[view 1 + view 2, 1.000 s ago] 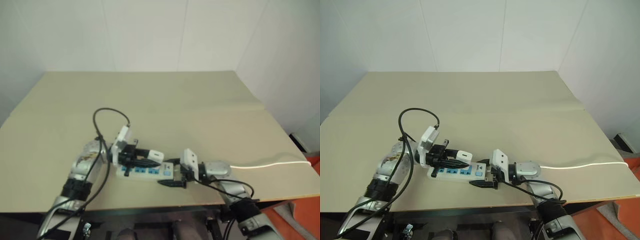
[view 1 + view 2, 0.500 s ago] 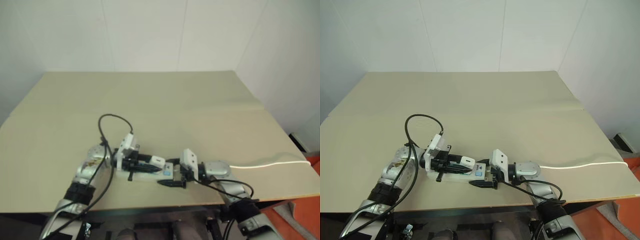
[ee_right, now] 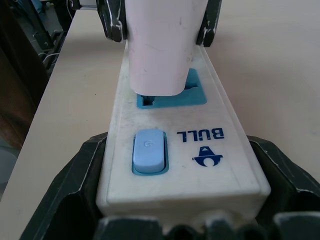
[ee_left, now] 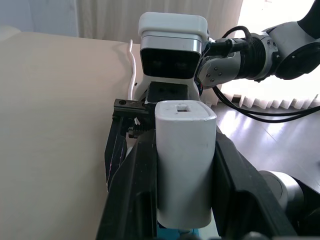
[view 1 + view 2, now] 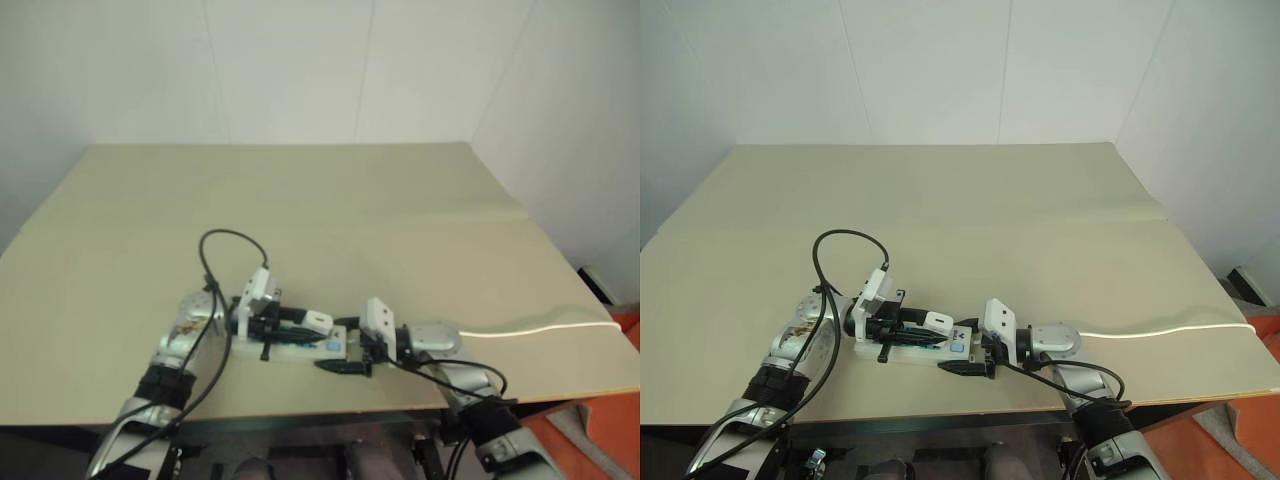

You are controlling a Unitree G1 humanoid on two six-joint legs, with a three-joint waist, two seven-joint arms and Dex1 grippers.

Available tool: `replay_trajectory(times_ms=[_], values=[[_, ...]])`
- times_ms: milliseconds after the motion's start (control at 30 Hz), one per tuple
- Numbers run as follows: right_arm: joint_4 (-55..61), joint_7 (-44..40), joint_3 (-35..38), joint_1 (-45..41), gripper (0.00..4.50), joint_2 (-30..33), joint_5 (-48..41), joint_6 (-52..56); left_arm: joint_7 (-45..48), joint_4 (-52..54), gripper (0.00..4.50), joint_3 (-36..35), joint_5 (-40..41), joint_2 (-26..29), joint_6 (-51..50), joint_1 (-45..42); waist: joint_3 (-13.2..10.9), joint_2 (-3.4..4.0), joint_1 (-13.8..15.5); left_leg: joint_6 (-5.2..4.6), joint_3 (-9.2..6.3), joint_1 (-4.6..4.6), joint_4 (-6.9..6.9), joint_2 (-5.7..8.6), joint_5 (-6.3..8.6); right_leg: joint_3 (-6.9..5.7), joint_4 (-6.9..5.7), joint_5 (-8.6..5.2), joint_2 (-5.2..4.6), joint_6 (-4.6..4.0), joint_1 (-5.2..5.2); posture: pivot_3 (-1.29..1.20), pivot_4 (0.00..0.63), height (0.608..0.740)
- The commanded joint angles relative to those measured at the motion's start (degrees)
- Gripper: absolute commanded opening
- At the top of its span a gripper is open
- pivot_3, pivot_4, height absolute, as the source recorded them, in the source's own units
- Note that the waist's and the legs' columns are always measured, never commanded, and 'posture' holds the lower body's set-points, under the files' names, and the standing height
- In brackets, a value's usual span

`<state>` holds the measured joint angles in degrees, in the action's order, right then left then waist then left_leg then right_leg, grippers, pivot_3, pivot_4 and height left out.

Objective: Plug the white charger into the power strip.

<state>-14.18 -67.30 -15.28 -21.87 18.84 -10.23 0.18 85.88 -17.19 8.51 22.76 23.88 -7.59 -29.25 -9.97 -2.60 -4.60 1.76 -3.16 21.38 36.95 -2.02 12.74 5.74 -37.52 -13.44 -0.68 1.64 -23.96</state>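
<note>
The white charger (image 4: 184, 165) sits clamped between the two black fingers of the left gripper (image 4: 185, 180), directly over the power strip (image 3: 172, 145) near the front edge of the tan table (image 5: 970, 200). In the right wrist view the charger's lower end meets the blue socket face (image 3: 170, 97) next to the strip's switch end; whether it is pushed fully home cannot be told. The right gripper (image 3: 175, 210) grasps the power strip at that switch end, a black finger on either side of the white bar, just behind the pale blue rocker switch (image 3: 148, 150) and the printed "BULL" mark (image 3: 207, 134). The two grippers face each other along the strip, close together but not touching. A thin white cord (image 5: 1170, 331) trails from the right gripper's side across the table towards its right edge. A black cable (image 5: 845, 250) loops above the left arm.
</note>
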Motion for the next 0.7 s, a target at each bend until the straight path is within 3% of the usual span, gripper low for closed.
replay_trajectory(times_ms=[33,233,700], values=[[-1.8,0.4,-2.3,1.3,3.44,-0.2,1.6,1.2,1.2,0.7,1.01,1.2,-0.4,0.3,0.2,0.4,0.0,0.0,0.0,0.0,0.0,0.0,0.0,0.0,0.0,0.0,0.0,0.0,0.0,0.0,0.0,0.0,0.15,0.74],[-2.1,0.5,-2.3,1.2,3.44,-0.1,1.7,1.0,4.8,0.1,1.01,2.2,-1.4,3.5,0.3,0.2,0.0,0.0,-0.6,-0.01,0.0,0.0,-0.02,-0.04,0.0,0.01,0.01,-0.01,0.04,-0.01,-0.01,0.0,0.15,0.74],[-3.2,1.1,-2.8,0.2,3.44,0.2,1.3,0.4,0.5,-2.3,1.01,0.8,-3.9,6.2,3.8,0.3,0.0,0.01,-1.1,-0.03,0.01,-0.25,-0.04,-0.1,0.02,0.04,0.01,-0.06,0.13,-0.08,0.21,0.0,0.15,0.74]])
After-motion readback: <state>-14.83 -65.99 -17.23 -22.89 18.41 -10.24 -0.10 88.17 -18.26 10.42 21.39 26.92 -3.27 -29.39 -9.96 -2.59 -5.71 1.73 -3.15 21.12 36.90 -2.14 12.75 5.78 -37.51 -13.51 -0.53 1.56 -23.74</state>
